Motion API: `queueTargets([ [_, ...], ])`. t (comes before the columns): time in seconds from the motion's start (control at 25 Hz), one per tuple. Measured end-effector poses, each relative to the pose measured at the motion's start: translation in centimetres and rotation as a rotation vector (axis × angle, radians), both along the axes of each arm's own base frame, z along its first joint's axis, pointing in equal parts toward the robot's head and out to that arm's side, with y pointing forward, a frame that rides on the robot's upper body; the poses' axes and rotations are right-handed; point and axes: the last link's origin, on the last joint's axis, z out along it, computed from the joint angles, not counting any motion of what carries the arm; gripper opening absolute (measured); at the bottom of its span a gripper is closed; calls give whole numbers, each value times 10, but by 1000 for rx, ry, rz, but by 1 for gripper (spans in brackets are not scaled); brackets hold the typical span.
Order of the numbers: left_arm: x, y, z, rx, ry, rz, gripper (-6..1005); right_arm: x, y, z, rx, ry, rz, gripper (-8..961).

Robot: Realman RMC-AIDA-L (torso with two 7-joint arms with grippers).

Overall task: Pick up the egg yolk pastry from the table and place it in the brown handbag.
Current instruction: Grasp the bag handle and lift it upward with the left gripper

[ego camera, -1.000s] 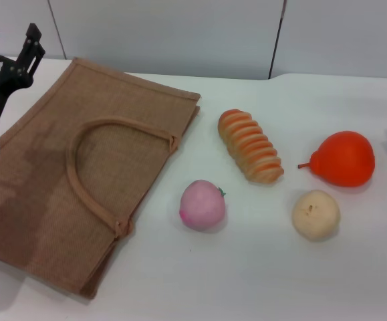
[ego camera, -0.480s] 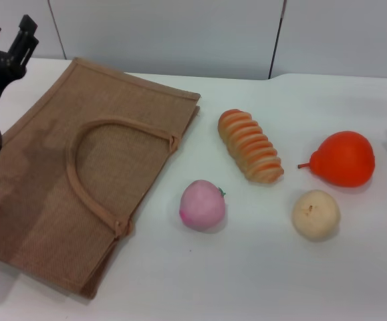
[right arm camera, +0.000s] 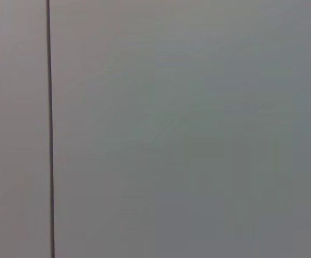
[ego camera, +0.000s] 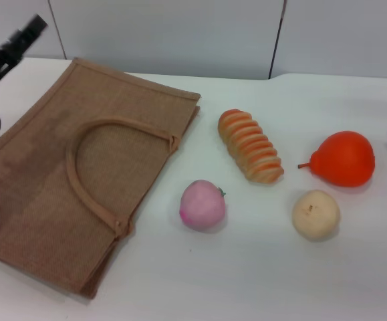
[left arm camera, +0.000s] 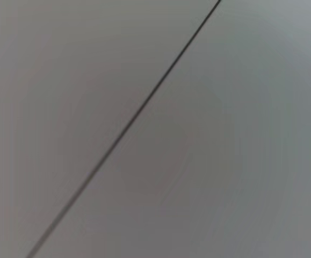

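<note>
- Head view: you have the egg yolk pastry (ego camera: 316, 214) sitting free on the white desk (ego camera: 260, 281) at the lower right of the frame, just below the orange pear-shaped fruit (ego camera: 343, 158) and well apart from anything that could grip it. The pink ball (ego camera: 203, 204) lies near centre, with the ridged bread loaf (ego camera: 250, 145) above it.
- The brown handbag (ego camera: 39, 200) lies flat across the left half, one looped handle on top; its mouth looks pressed shut, so you will likely need it opened before a drop.
- The left tool (ego camera: 9, 53) shows as a dark blur at the upper left corner, above the bag's far edge; you cannot tell whether it is spread or pressed together. Only a dark sliver at the right edge hints at the right arm; its tool is out of frame.
- Left wrist view: only a plain grey panel with one dark diagonal seam, no task items.
- Right wrist view: the same blank panel with a vertical seam; nothing to grasp.
</note>
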Motion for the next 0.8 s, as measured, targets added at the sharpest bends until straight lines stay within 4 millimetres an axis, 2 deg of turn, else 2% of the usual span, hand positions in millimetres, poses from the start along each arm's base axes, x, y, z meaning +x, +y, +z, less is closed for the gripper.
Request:
queueTargets([
  [0.2,2,19,5,-211,57,97,770,0,0,0,0,-1,0,877],
  [0.44,16,37,6,-426,194,217,771,0,0,0,1,-1,0,877],
  [0.8,35,46,6,-653,462,396,771,0,0,1,3,-2,0,877],
])
